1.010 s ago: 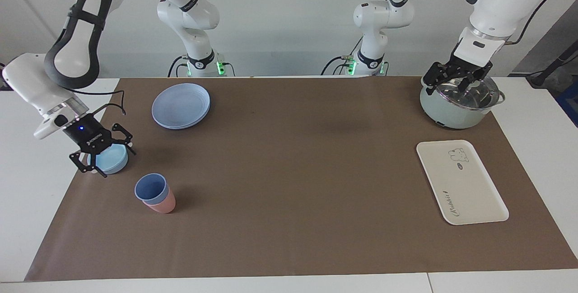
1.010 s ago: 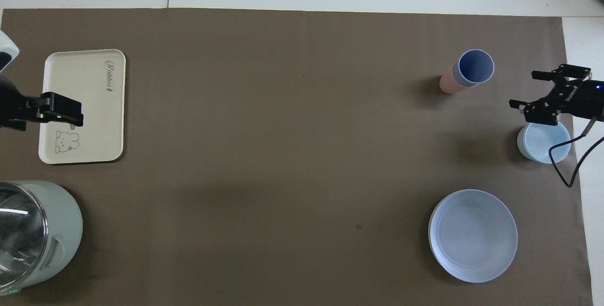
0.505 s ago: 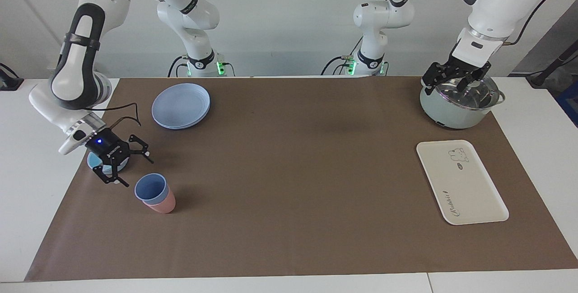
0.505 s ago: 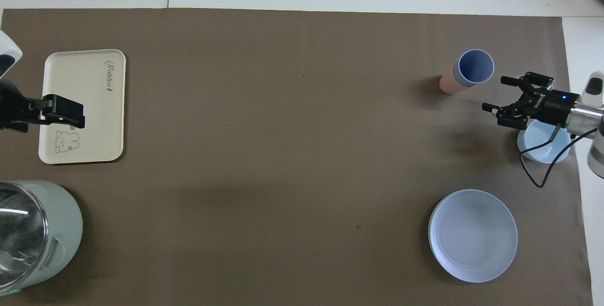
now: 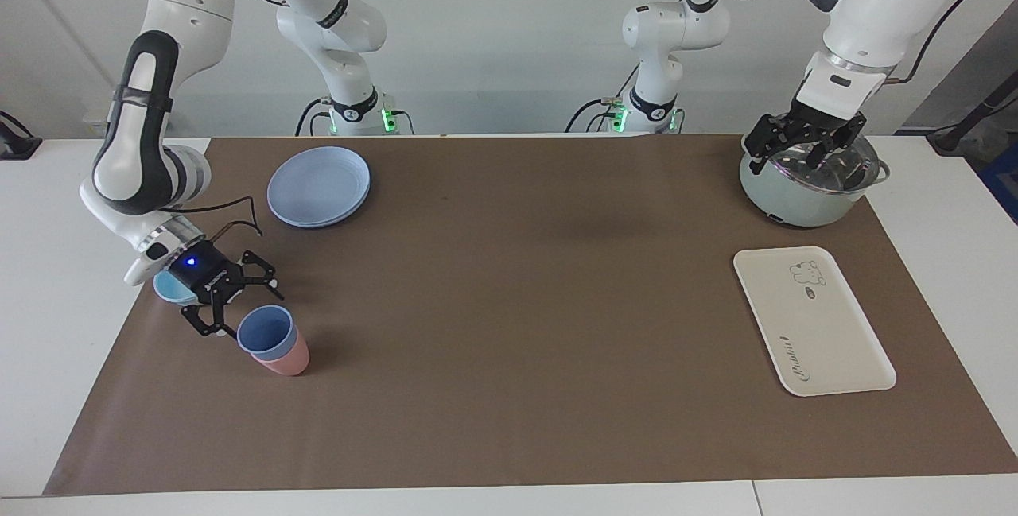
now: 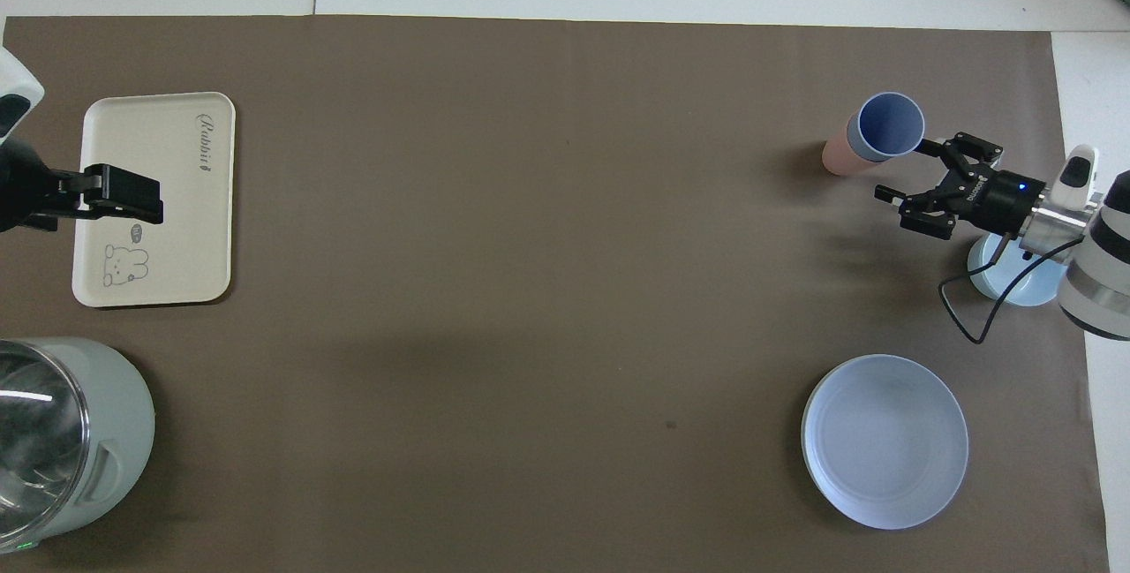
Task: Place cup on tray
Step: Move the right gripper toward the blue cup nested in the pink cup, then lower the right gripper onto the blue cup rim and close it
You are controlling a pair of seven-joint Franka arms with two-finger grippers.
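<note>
The periwinkle-blue cup [image 5: 266, 332] [image 6: 885, 126] sits nested in a salmon-pink cup [image 5: 288, 359] [image 6: 833, 157] near the right arm's end of the table. My right gripper [image 5: 242, 311] [image 6: 902, 171] hangs low and open just beside the cup's rim, with nothing between its fingers. The cream-white tray [image 5: 827, 341] [image 6: 190, 220] lies flat and bare at the left arm's end. My left gripper [image 5: 805, 142] [image 6: 124, 199] is raised and open over the tray and holds nothing.
A light-blue bowl [image 5: 170, 288] [image 6: 1015, 287] stands under the right wrist, partly hidden. A round blue plate [image 5: 318, 185] [image 6: 885, 441] lies nearer the robots. A pale green pot [image 5: 795, 198] [image 6: 88, 432] stands nearer the robots than the tray.
The right gripper has swung from over the bowl toward the cup and sunk lower, still open. The left gripper has barely shifted over the tray.
</note>
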